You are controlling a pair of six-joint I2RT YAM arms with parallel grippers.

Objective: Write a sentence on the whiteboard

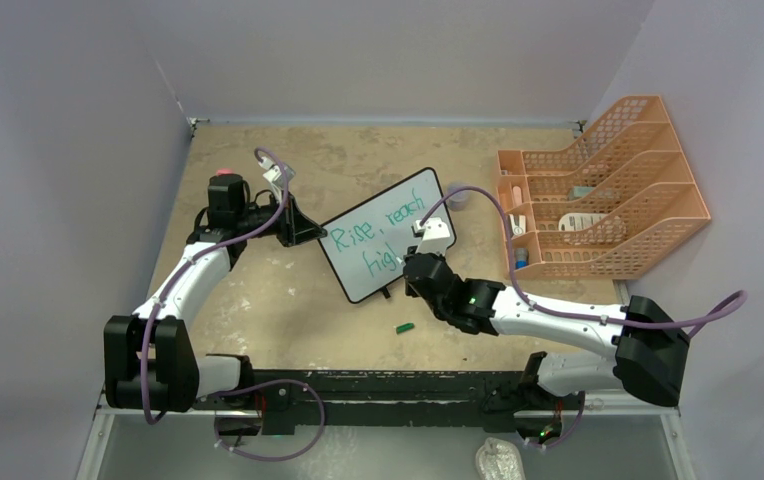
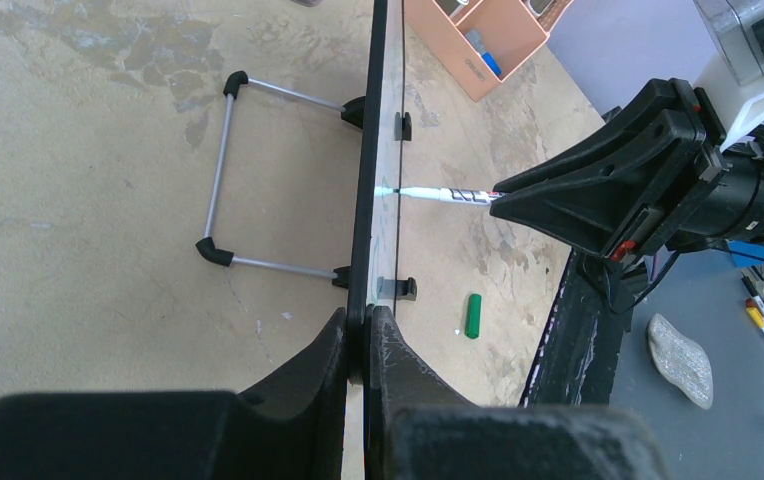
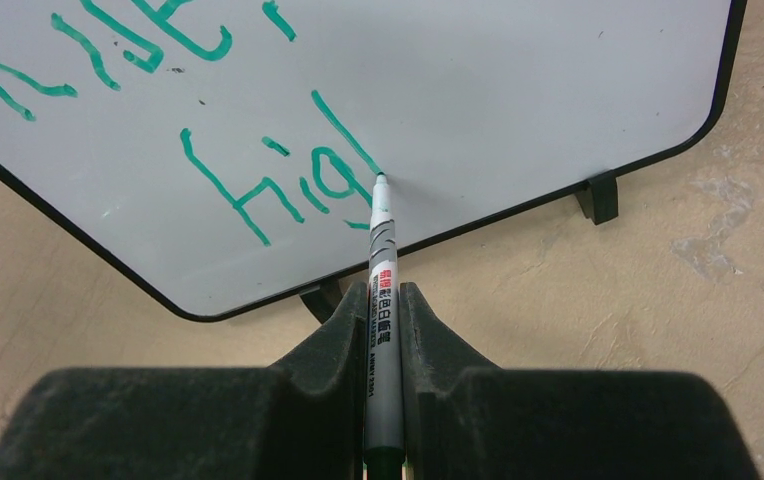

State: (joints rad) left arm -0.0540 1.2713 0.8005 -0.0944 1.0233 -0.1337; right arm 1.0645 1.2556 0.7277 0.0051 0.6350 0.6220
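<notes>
The whiteboard stands tilted on the table; the left wrist view shows it edge-on. My left gripper is shut on its left edge. Green-teal writing, the sentence, reads "Rise, reach" with "Hig" and a fresh stroke below. My right gripper is shut on a grey marker. The marker's tip touches the board at the end of that last stroke.
A green marker cap lies on the table in front of the board. An orange file organizer stands at the right. The board's wire stand props it from behind. Walls close in left, back and right.
</notes>
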